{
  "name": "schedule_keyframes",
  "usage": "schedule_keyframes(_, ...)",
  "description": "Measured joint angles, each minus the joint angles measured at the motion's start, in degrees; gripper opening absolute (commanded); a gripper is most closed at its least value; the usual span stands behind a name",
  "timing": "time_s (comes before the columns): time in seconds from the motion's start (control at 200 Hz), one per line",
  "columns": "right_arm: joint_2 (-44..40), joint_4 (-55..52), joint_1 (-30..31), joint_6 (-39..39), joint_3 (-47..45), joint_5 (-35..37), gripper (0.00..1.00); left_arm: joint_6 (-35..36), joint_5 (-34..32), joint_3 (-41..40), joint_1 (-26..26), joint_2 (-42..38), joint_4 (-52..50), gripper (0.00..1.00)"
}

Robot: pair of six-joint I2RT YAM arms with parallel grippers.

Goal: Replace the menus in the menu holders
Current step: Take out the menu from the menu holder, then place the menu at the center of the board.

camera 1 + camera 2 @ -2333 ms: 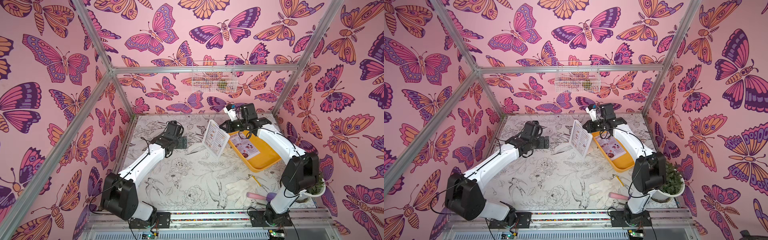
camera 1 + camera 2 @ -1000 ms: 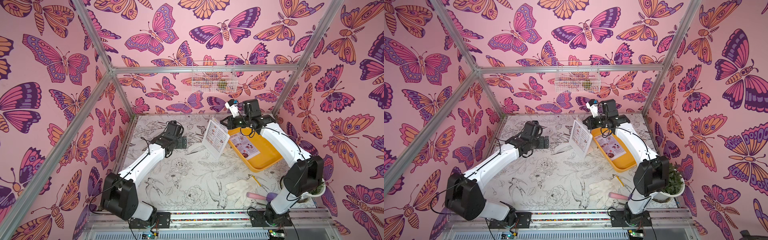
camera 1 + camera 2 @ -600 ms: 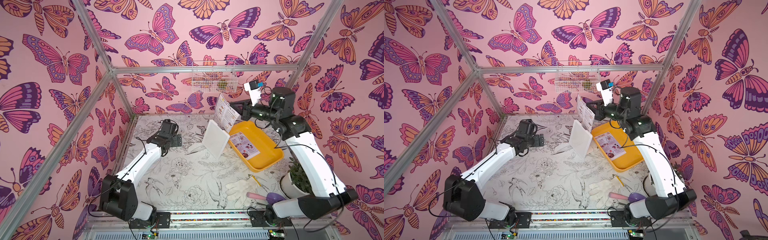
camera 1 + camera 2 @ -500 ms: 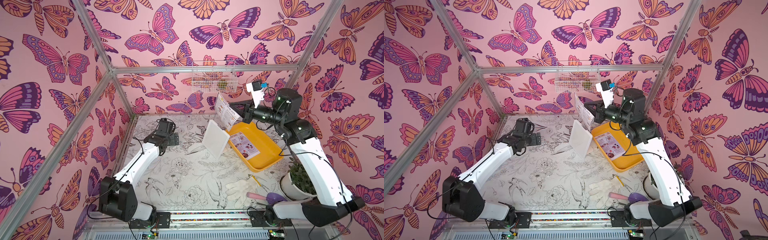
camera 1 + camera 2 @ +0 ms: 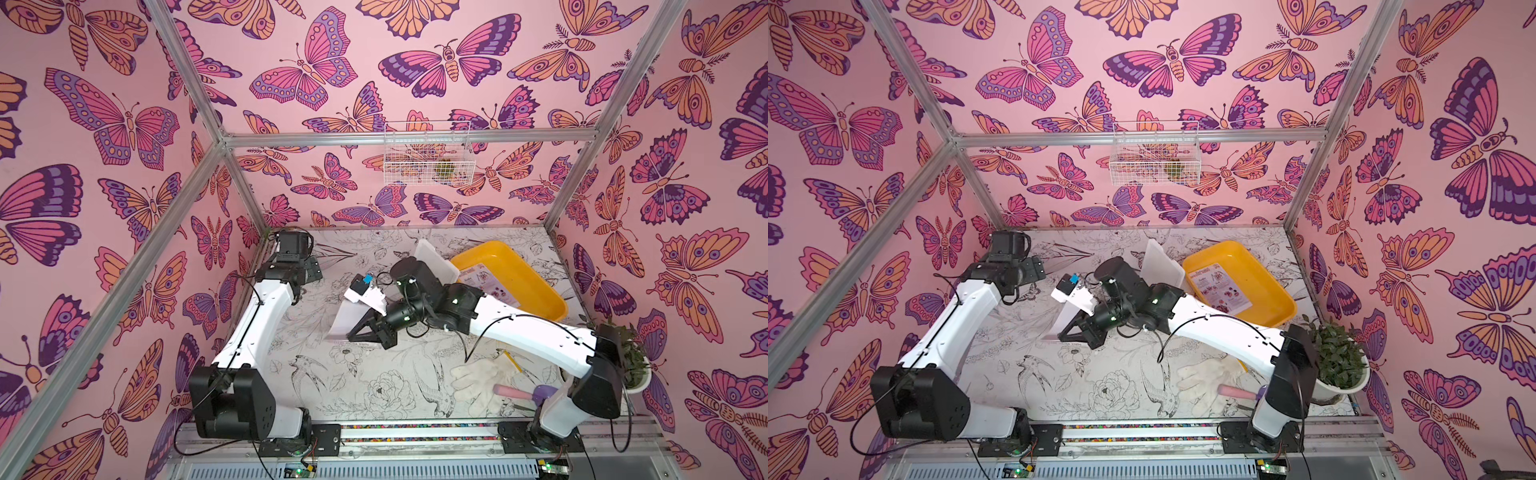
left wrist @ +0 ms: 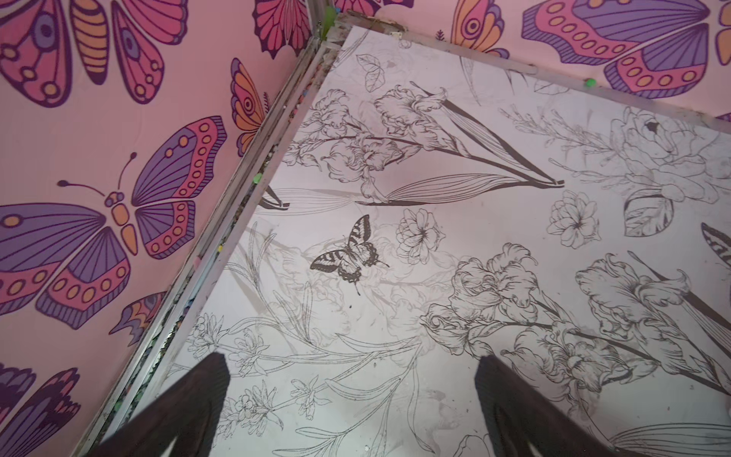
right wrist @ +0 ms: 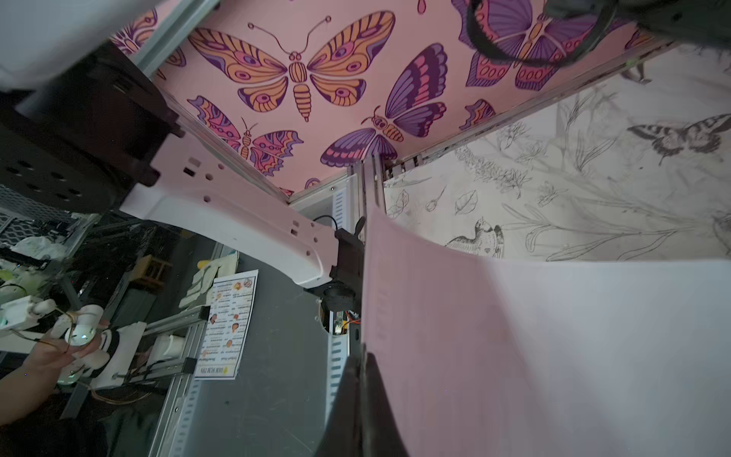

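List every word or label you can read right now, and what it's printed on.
"DIM SUM INN": heading of the outside page lying beyond the cell, upside down in the right wrist view; its smaller print is unreadable.
Too small to read: the orange-red heading on the menu in the yellow tray.
Unreadable: the held sheet in the right claw shows its back.
Nothing else readable.

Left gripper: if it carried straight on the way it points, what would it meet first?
The left gripper, open, points at the table; nothing lies between, so it would probably touch the table first, though depth is unclear.
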Motion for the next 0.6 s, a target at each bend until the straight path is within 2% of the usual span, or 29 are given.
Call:
schedule_keyframes(0.12, 2.19, 0.07, -2.29, -0.50, 1.11, -0.09, 0.00, -0.42, -0.13, -0.66, 0.74, -0.83, -0.39, 1.00)
schedule_keyframes(0.21, 6.47, -0.57, -4.35, -4.00, 3.98, 3.23, 0.00, -0.81, 0.13, -1.18, 0.74, -1.29, -0.85, 1.00)
schedule_keyframes(0.416, 23.74, -2.38, -5.53, -14.99, 14.95, 16.46, 0.00, -1.68, 1.27, -2.67, 0.37, -2.99, -1.55, 0.99)
schedule_keyframes(0.521, 32.92, -3.15, -6.05, -16.50, 21.55, 21.33, 0.00, -2.73, 1.84, -3.61, -0.42, -3.54, -1.53, 0.98)
schedule_keyframes(0.601, 37.05, -3.02, -7.56, -15.30, 23.56, 22.43, 0.01, -2.91, 3.02, -5.73, -1.42, -4.31, -1.99, 0.97)
